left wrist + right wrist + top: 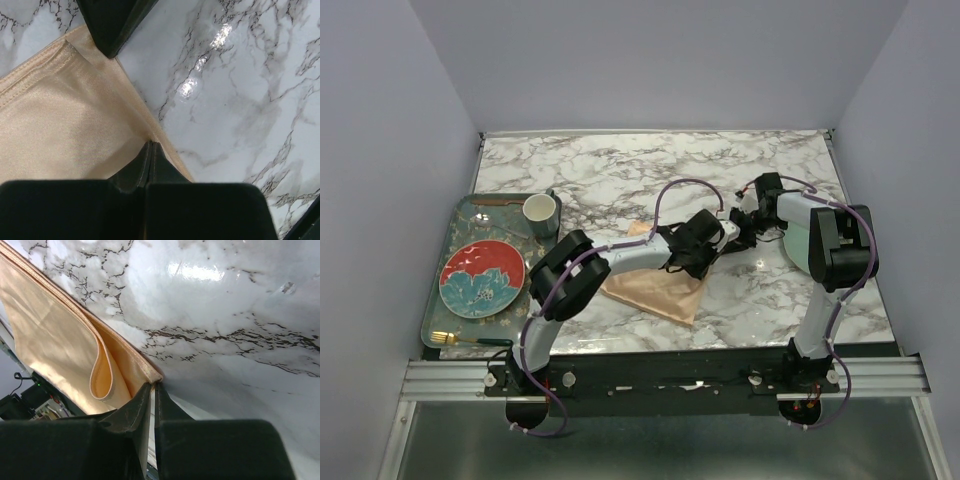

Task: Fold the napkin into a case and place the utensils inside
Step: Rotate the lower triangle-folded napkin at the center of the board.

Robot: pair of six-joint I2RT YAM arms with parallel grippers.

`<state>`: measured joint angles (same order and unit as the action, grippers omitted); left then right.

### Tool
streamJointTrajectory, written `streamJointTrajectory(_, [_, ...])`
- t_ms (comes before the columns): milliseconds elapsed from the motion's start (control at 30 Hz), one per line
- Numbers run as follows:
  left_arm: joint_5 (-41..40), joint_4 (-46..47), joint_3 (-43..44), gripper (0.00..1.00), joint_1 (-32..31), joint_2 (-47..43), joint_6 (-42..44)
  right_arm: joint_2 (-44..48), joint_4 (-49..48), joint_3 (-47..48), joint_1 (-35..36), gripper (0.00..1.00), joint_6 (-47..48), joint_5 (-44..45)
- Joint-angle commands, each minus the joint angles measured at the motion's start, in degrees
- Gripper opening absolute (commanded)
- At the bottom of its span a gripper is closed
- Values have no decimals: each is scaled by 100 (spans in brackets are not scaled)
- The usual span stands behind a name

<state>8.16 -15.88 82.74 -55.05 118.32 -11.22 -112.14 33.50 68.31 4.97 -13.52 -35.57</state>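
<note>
The peach-orange napkin [655,292] lies folded in layers on the marble table, just in front of the arms' bases. My left gripper [150,143] is shut on the napkin's hemmed edge [75,115], fingertips pressed together over the cloth. My right gripper [154,385] is shut on a layered corner of the napkin [60,340], where a loose fold loops open beside the jaws. Both wrists meet over the cloth's far right side and hide that part from above. A gold fork [455,341], one of the utensils, lies on the near end of the tray.
A grey patterned tray [445,262] at the left holds a red and blue plate [482,278] and a pale cup [540,213]. A dark part of the other arm [112,22] hangs close above the napkin's corner. Walls enclose the table at the back and both sides.
</note>
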Motion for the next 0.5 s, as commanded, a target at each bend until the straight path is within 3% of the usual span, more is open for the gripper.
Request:
streamJointTrajectory(0, [10, 50, -100, 0, -94, -310, -20, -212, -80, 86, -5, 15, 42, 191])
streamJointTrajectory(400, [54, 85, -74, 0, -112, -284, 32, -238, -89, 103, -14, 16, 25, 112])
streamJointTrajectory(467, [54, 94, -74, 4, -112, -283, 59, -247, -89, 121, -14, 17, 25, 86])
